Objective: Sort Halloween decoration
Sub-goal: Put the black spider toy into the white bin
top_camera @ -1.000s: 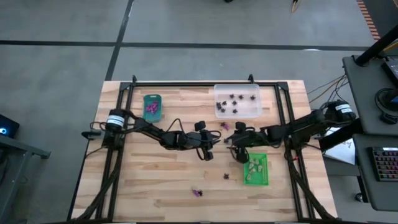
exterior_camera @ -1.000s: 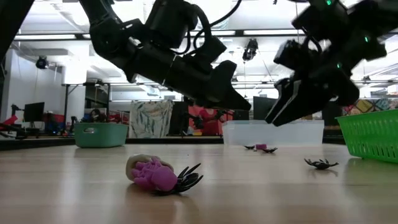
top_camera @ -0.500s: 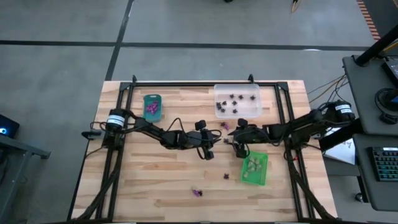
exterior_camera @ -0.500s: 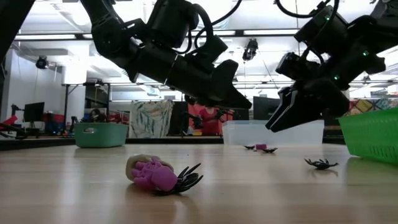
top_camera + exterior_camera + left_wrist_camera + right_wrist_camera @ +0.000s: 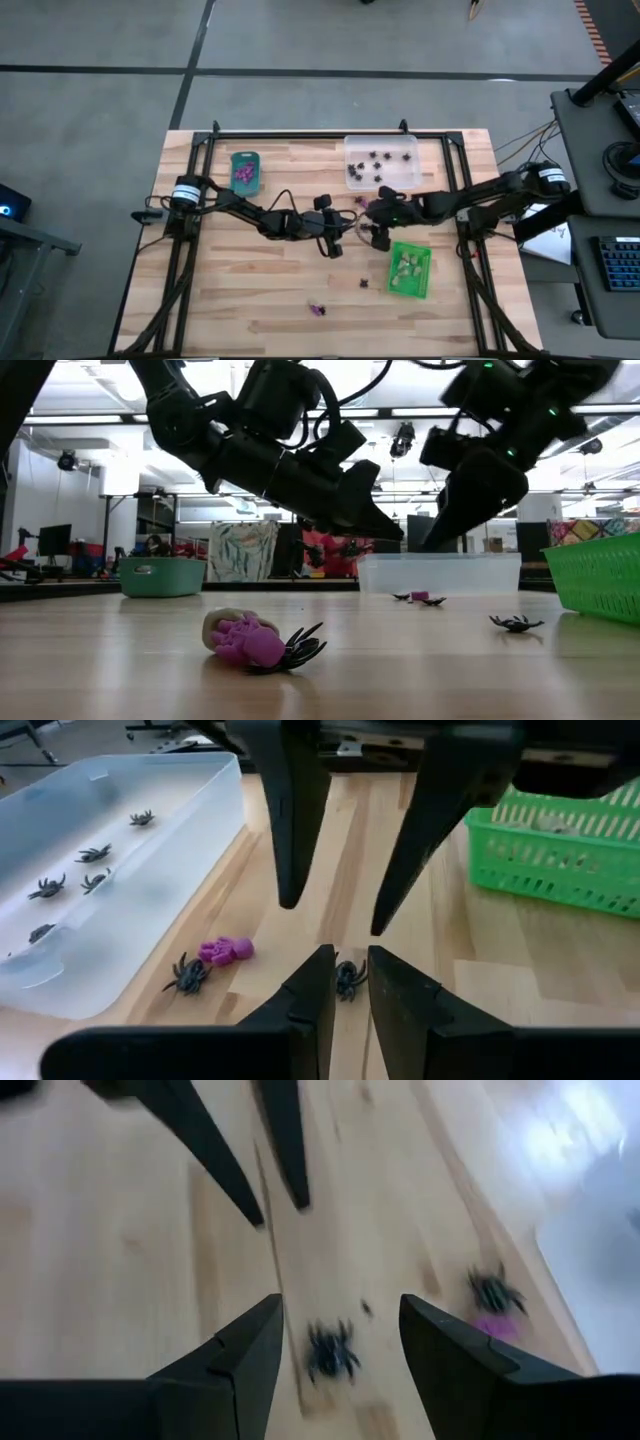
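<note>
The Halloween decoration lies scattered on the table. A black spider (image 5: 348, 978) sits on the wood just past my left gripper (image 5: 350, 955), whose fingers stand a narrow gap apart with nothing between them. My right gripper (image 5: 340, 1305) faces it from the table's right, part open, above the same spider (image 5: 330, 1352). A purple trinket (image 5: 226, 951) and another black spider (image 5: 188, 975) lie beside the clear tray (image 5: 200, 840). In the high view both grippers (image 5: 348, 228) (image 5: 372, 232) meet mid-table.
The teal tray (image 5: 245, 171) holds purple pieces at the far left. The clear tray (image 5: 382, 161) holds black spiders. The green tray (image 5: 410, 269) holds pale pieces. A purple-and-black clump (image 5: 255, 642) lies near the front edge, and a lone spider (image 5: 515, 623) lies left of the green tray.
My right gripper has swung away from the green tray toward the table's left and far edge, closing on my left gripper. It has risen a little and rolled about its own line.
</note>
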You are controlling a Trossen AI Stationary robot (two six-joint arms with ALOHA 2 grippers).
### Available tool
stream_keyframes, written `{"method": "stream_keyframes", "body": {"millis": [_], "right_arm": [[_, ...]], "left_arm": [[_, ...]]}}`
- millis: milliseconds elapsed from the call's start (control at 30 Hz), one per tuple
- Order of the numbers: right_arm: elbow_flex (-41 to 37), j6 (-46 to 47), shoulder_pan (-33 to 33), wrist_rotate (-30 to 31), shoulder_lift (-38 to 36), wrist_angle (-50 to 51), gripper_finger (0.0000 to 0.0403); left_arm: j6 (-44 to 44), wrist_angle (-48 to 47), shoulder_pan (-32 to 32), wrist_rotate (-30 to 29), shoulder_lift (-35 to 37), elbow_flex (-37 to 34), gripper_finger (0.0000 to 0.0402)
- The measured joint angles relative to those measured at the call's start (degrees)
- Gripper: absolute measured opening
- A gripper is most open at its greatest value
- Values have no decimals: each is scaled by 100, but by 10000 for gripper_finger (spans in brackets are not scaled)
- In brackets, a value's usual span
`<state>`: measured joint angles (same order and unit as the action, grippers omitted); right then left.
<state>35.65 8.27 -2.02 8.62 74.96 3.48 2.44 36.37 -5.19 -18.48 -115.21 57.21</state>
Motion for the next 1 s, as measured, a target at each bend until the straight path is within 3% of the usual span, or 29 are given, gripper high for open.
{"method": "stream_keyframes", "body": {"millis": [167,367,600,833,1000], "right_arm": [[805,73,-20,-17,313,1512,189],[1008,114,-20,-11,618,1737,189],[1166,24,-39,-71,1084,1737,187],[1418,-86,-46,-155,1548,1737,187],[1672,-158,-31,-96,1913,2047,187]], "left_arm": [[-2,306,0,0,-243,-2,44],[0,523,-25,-293,-354,-9,44],[-190,545,-33,-727,-7,-259,44],[-97,962,-66,-1315,710,-1148,44],[-5,1609,-89,-1376,1214,-1844,44]]}}
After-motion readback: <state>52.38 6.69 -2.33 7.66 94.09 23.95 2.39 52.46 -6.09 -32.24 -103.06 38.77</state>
